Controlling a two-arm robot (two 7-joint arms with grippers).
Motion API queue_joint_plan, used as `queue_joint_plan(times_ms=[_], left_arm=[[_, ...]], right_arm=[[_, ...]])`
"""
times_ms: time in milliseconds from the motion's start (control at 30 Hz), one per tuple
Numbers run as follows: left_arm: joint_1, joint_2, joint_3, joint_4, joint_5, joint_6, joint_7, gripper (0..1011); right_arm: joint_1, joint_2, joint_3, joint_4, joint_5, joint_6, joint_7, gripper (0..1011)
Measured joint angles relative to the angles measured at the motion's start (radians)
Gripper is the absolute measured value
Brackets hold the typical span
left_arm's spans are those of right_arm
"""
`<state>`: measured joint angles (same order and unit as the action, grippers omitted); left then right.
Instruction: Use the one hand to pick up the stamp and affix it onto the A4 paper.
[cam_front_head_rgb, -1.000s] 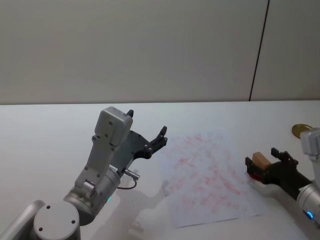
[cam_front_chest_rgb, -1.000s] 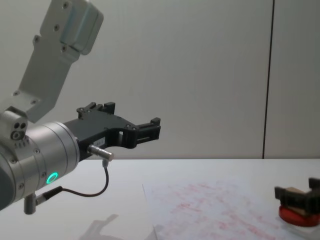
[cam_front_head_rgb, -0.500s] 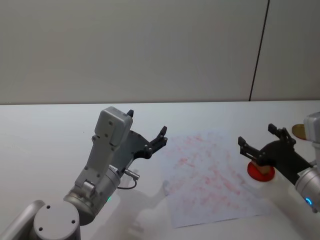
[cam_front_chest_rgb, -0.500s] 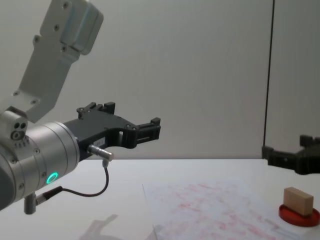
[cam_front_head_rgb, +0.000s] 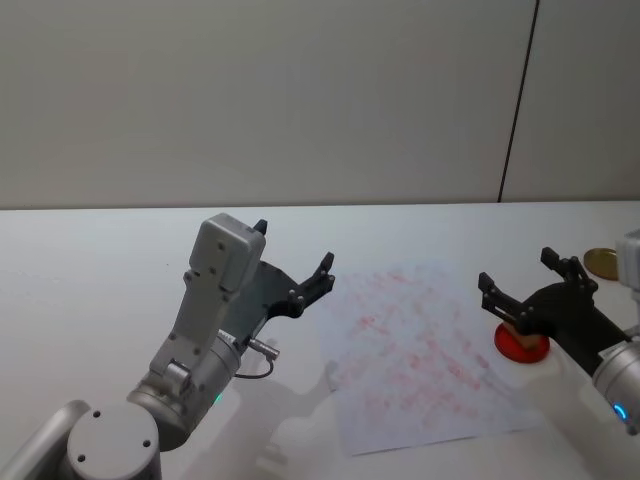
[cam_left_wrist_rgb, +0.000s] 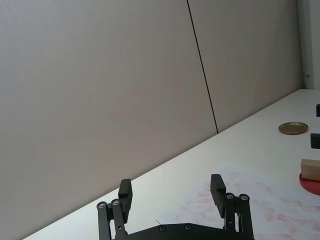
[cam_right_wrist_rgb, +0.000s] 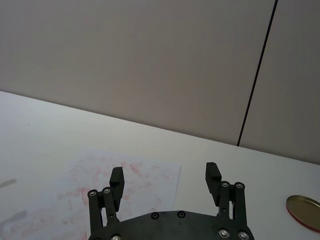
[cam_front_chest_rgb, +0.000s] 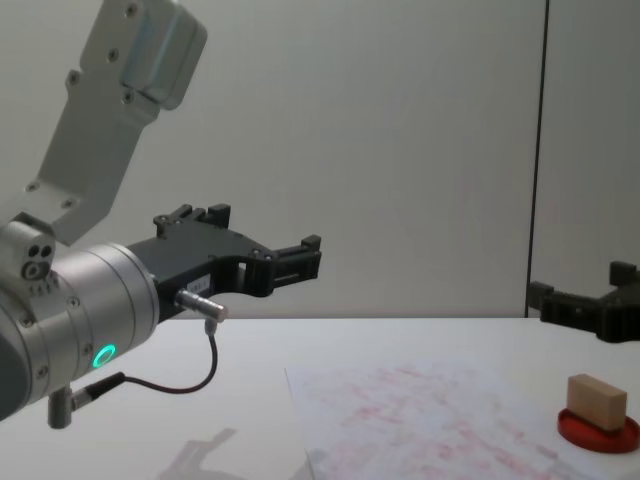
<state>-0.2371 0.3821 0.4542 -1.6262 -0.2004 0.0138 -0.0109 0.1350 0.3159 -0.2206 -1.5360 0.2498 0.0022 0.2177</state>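
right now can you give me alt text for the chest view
A small wooden stamp sits on a red ink pad at the right, with the right pincer open above it. The stained A4 paper lies on the white table, and the left pincer hangs open at the left.

The right gripper (cam_front_head_rgb: 527, 284) hangs in the air above the right edge of the A4 paper (cam_front_head_rgb: 415, 350), its jaws spread wide and holding nothing, its arm reaching in from the right. The left gripper (cam_front_head_rgb: 293, 261) is raised off to the left of the paper, jaws also apart and empty, its silver wrist (cam_front_chest_rgb: 95, 330) bent back toward the robot's body.
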Motion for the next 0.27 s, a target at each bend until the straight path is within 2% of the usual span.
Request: queue_joint_plan(times_ms=[267], left_arm=[[0.0,0.0,0.0,0.0,0.0,0.0,0.0,993]], right_arm=[[-0.065,0.009,-0.003,-0.1,0.017,0.014,-0.065,1001]])
